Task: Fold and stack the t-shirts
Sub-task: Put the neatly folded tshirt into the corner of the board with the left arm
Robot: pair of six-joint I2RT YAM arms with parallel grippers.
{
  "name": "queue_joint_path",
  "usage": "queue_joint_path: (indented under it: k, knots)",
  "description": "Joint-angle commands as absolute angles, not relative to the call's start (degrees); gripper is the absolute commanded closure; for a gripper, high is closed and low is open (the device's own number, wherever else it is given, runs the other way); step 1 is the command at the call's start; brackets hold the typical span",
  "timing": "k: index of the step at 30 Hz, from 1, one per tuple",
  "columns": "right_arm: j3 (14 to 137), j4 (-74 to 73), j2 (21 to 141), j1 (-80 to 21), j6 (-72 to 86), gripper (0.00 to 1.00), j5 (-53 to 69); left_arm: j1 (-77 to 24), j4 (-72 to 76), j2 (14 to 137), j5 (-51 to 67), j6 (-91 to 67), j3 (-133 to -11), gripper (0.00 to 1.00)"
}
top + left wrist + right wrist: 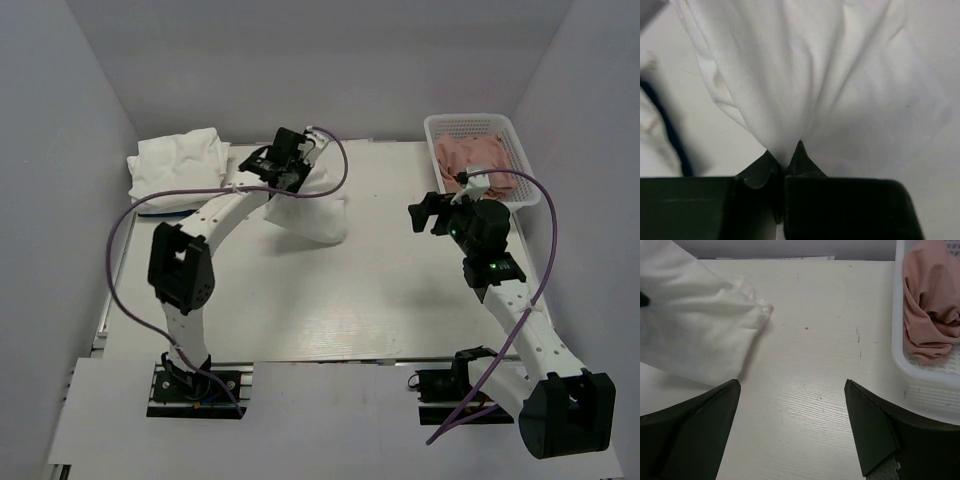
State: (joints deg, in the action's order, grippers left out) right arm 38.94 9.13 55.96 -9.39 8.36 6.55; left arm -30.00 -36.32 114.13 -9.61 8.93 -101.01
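Left arm stretches far forward, left hand pinched tight; right arm bends inward, right hand spread wide.

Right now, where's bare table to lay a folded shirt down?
Free: the wide patch of table from the held t-shirt to the near edge, left of the right claw. Crowded: far-left corner with the t-shirt pile, far-right with the basket.

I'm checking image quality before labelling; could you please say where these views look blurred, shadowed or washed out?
Top external: even soft light, sharp, faint shadow beside the held t-shirt. Left wrist: left end effector and pinched cloth out of focus, white fabric nearly washed out. Right wrist: table grain sharp, right end effector edges slightly soft.
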Motion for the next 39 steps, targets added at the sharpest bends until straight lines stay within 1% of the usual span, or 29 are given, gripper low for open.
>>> queue_joint_path:
  k: [1, 3, 7, 11, 16, 23, 32, 36, 39]
  knots:
    - [40.16, 9.32, 55.28, -9.49, 7.30, 0.10, 6.15, -27.87, -32.52, 102.24, -12.56, 22.48, -98.00, 1.00]
    - [40.43, 8.70, 55.46, -9.41, 7.30, 0.10, 6.68, -26.64, -32.52, 100.55, -13.09, 24.07, -98.00, 1.00]
    - [40.25, 8.96, 55.11, -9.41, 7.65, 0.10, 7.21, -22.95, -35.16, 99.14, -13.10, 25.66, -102.73, 1.00]
    - [40.08, 8.96, 55.02, -9.49, 8.09, 0.10, 7.82, -18.73, -38.75, 98.61, -10.55, 27.68, -107.74, 1.00]
    - [40.25, 8.70, 53.97, -9.76, 8.26, 0.10, 7.82, -13.90, -43.14, 101.51, -9.85, 28.30, -113.80, 1.00]
    - [41.31, 7.47, 54.93, -9.93, 8.53, 0.10, 7.65, -6.60, -42.45, 102.92, -3.79, 27.69, -115.75, 1.00]
    - [44.29, 4.93, 56.86, -10.02, 7.47, 0.10, 5.54, 2.89, -42.45, 112.31, 2.63, 24.43, -124.00, 1.00]
    - [46.84, 3.78, 59.23, -10.19, 7.56, 0.10, 5.54, 6.67, -41.05, 114.69, 4.22, 23.91, -124.80, 1.00]
    - [47.64, 3.87, 60.37, -10.19, 8.17, 0.10, 5.89, 9.84, -39.73, 115.22, 7.73, 23.20, -124.80, 1.00]
